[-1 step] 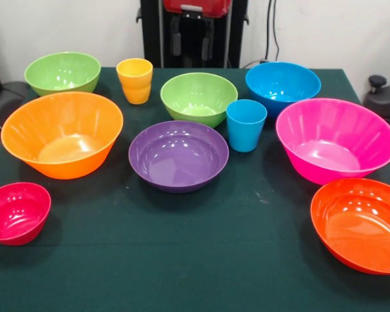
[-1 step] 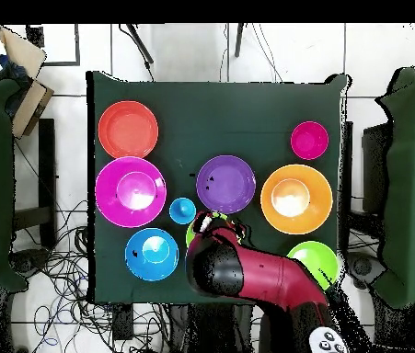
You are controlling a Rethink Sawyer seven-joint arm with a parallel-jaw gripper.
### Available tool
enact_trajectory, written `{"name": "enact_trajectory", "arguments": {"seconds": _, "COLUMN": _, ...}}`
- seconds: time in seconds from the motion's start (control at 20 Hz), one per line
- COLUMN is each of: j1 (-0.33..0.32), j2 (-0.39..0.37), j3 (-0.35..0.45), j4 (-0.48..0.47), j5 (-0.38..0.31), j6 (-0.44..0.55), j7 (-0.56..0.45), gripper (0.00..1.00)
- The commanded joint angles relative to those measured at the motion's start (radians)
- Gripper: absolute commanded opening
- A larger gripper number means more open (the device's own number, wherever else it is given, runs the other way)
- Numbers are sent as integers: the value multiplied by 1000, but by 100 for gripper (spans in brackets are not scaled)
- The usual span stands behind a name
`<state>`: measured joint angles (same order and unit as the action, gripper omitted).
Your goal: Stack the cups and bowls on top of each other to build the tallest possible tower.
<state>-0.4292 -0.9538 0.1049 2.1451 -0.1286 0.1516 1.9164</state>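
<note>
Crowding the purple bowl [image 1: 178,156]: green bowl [image 1: 198,97], blue cup [image 1: 246,125].

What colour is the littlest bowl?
The littlest bowl is crimson pink, best seen in the front view.

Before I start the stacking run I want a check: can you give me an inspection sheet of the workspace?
Surface: dark green table, bare between items.
Job's things: eight bowls and two cups, all upright and apart; yellow-orange cup, blue cup, purple bowl in the middle. No tower yet.
Clutter: nothing seen.
Grippers: gripper visible; red arm hangs over the table's edge.
Cables: loose wires on the floor.
Surroundings: tiled floor, cardboard box on a side table.
</note>
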Motion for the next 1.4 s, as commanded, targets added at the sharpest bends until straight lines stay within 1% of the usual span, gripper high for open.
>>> {"name": "enact_trajectory", "arguments": {"seconds": 0.05, "j1": 0, "j2": 51, "j3": 113, "j4": 22, "j5": -65, "j6": 143, "j7": -33, "gripper": 100}}
{"name": "enact_trajectory", "arguments": {"seconds": 0.3, "j1": -12, "j2": 49, "j3": 127, "j4": 14, "j5": -65, "j6": 155, "j7": -40, "gripper": 100}}
{"name": "enact_trajectory", "arguments": {"seconds": 0.6, "j1": -21, "j2": 58, "j3": 128, "j4": 8, "j5": -79, "j6": 147, "j7": -47, "gripper": 100}}
{"name": "enact_trajectory", "arguments": {"seconds": 1.1, "j1": -33, "j2": 69, "j3": 145, "j4": 3, "j5": -86, "j6": 140, "j7": -50, "gripper": 100}}
{"name": "enact_trajectory", "arguments": {"seconds": 1.25, "j1": -33, "j2": 77, "j3": 143, "j4": -37, "j5": -91, "j6": 165, "j7": -65, "gripper": 100}}
{"name": "enact_trajectory", "arguments": {"seconds": 1.4, "j1": -36, "j2": 111, "j3": 150, "j4": -125, "j5": -93, "j6": 226, "j7": -98, "gripper": 100}}
